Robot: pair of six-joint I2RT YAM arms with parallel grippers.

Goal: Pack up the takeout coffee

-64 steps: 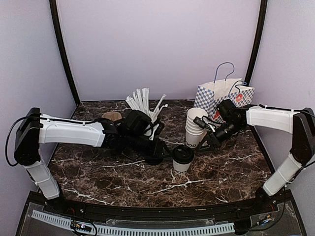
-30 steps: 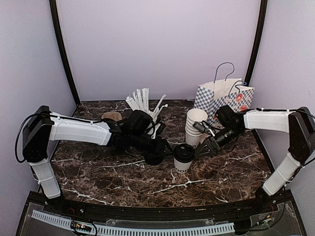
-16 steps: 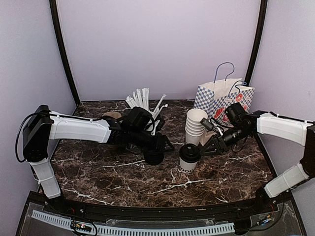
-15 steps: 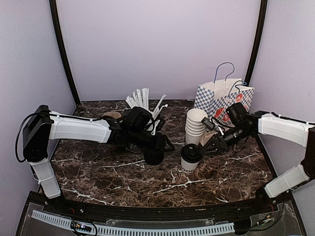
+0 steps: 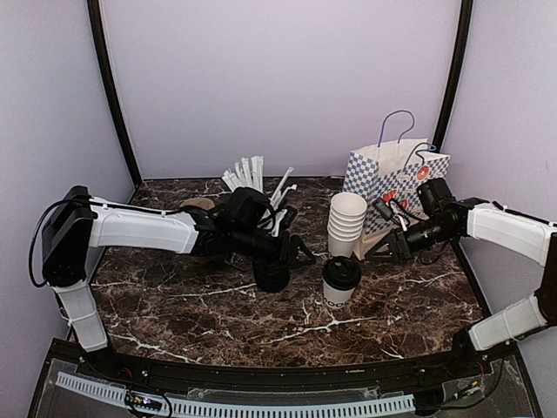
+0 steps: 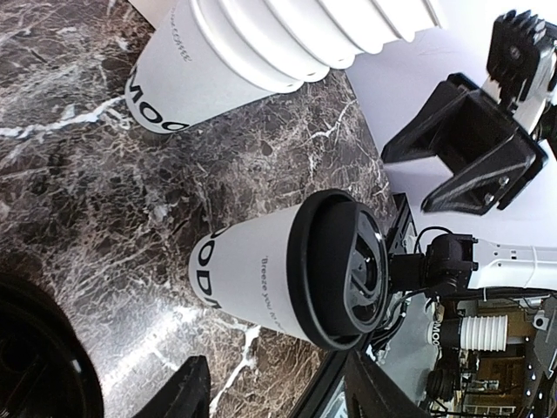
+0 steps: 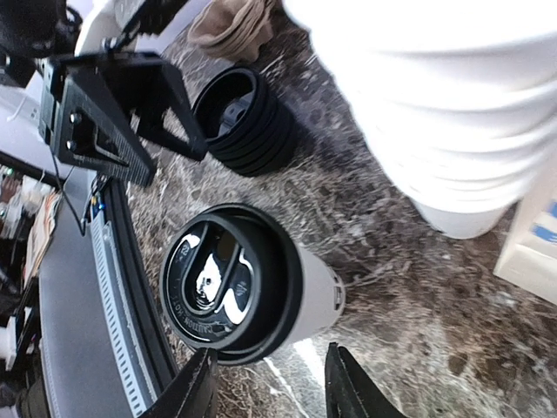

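item: takeout cup [image 5: 339,287], white paper, dark lettering low on its side, black lid [image 5: 341,270] seated on the rim.
location: upright on the marble table [image 5: 174,305], just ahead of the right gripper [image 5: 383,250] fingertips and beyond the left gripper [image 5: 303,255] tips; touching neither.
progress: lid on, so the cup reads as closed. not yet packed. the checked paper bag [image 5: 392,174] stands behind the right gripper, with the cup well outside it. judged remaining: grasp the cup, lift it, lower it into the bag.
left gripper: jaws spread, nothing between them, hanging over the stack of black lids [image 5: 272,277].
right gripper: jaws spread, empty, mouth facing the cup's side. the stack of white cups [image 5: 346,218] stands close beside its tips.
note: the neighbouring cup stack leaves a tight approach, and a nudge could tip it.
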